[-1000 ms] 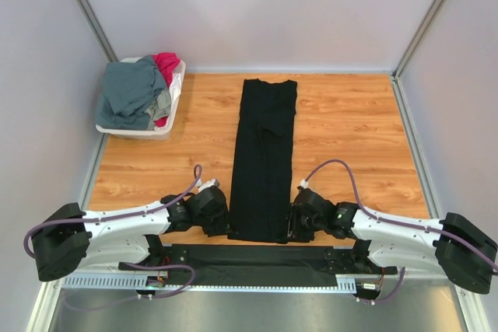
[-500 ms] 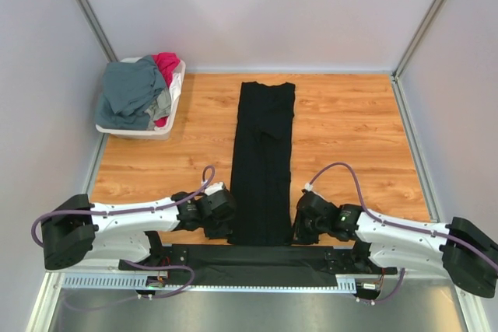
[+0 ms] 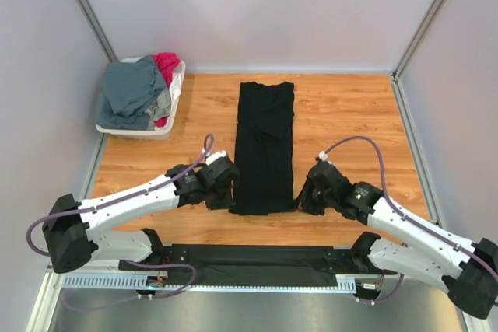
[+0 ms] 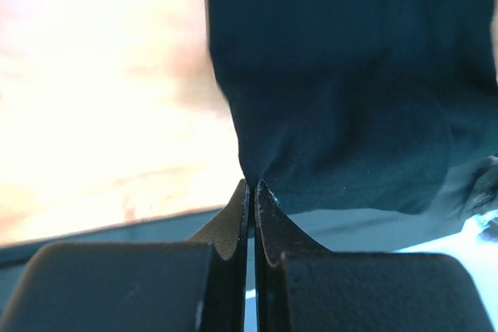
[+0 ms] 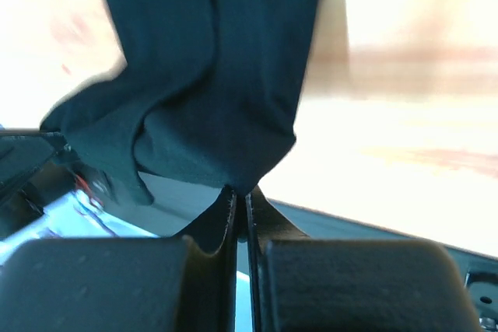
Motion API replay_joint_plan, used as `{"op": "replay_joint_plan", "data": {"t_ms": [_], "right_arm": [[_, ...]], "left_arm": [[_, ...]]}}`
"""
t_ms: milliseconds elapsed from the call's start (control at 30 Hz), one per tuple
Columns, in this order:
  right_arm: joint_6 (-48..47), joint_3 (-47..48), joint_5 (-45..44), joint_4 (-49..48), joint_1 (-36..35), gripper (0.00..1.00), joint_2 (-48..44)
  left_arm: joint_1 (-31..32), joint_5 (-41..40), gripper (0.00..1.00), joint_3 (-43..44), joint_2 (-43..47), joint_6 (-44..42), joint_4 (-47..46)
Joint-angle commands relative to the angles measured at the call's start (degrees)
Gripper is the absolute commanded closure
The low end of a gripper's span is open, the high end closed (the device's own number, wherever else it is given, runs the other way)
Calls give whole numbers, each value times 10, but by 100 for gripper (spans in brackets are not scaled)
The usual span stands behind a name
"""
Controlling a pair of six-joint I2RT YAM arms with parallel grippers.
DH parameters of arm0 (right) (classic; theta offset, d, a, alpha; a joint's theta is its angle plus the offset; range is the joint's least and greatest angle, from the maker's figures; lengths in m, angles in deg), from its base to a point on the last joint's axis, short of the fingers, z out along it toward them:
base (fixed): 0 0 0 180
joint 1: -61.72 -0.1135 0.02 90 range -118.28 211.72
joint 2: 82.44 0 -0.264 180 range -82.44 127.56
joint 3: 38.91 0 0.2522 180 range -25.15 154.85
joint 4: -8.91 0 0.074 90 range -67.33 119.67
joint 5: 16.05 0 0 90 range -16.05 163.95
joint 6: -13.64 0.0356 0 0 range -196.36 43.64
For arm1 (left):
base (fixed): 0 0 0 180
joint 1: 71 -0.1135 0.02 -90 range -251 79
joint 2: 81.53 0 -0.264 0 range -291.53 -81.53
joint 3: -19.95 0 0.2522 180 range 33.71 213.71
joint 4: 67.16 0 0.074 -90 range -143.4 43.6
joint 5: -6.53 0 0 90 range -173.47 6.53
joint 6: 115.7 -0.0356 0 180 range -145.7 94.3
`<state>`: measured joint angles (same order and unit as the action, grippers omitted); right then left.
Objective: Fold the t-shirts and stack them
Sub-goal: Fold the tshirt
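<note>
There are more than three t-shirts to count: one black, and others in grey-blue, red, light grey and white

The black t-shirt (image 3: 264, 145) lies in the middle of the wooden table (image 3: 358, 114), folded into one long thin strip that runs from far to near

There are two grippers, and each one grabs a near corner of it. The left gripper (image 3: 228, 201) is pinched tight on the near left corner, with its two fingers (image 4: 233, 219) pressed together on the cloth. The right gripper (image 3: 302, 204) is pinched tight on the near right corner, and the cloth bunches where the fingers (image 5: 222, 219) meet

One white basket (image 3: 165, 131) sits at the far left corner. The grey-blue, red, light grey and white t-shirts are piled in it, all crumpled
</note>
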<state>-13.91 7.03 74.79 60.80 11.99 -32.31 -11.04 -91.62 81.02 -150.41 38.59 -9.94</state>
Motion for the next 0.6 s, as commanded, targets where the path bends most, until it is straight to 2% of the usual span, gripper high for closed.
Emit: {"op": "replay_joint_plan", "data": {"t_ms": [0, 33, 200, 300, 567], "right_arm": [[-96, 76, 8, 22, 77, 100, 29], [-112, 88, 12, 18, 94, 100, 41], [-196, 188, 38, 15, 169, 100, 159], [-225, 234, 43, 5, 189, 99, 214], [-252, 313, 127, -50, 264, 100, 336]], "left_arm": [[-56, -23, 100, 60, -4, -100, 42], [-83, -24, 100, 87, -8, -116, 44], [-131, -15, 100, 183, -83, -222, 40], [-161, -7, 100, 228, -135, -251, 44], [-216, 20, 100, 334, -241, -294, 47]]}}
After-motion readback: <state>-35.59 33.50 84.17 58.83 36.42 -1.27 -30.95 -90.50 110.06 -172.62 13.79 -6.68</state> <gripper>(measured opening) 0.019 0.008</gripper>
